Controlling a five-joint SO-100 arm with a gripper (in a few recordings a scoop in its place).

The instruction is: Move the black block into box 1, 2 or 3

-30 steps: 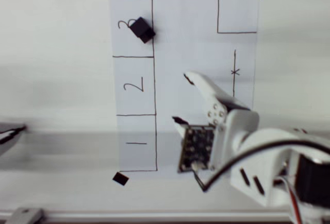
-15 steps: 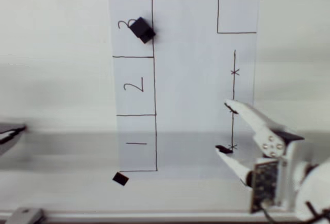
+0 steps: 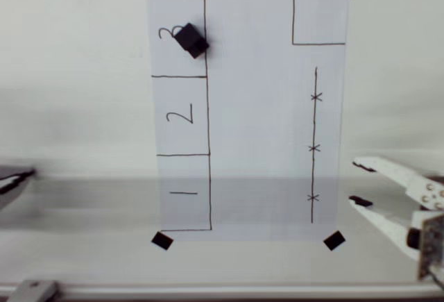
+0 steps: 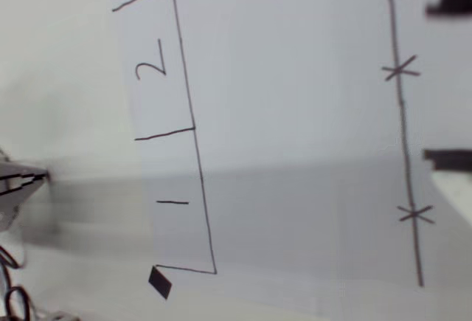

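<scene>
In the overhead view the black block [image 3: 190, 40], a small matte cube turned cornerwise to the drawn lines, is sitting inside box 3 [image 3: 177, 35], partly covering the handwritten numeral and lying close against that box's right-hand line; it seems to be just touching the line, though the picture is too soft to be sure. Box 2 [image 3: 180, 115] and box 1 [image 3: 184, 192] are adjoining below it in a column of pen-drawn rectangles, each holding only its sideways numeral. In the wrist view box 2 [image 4: 158, 70] and box 1 [image 4: 177, 203] are showing tilted.
</scene>
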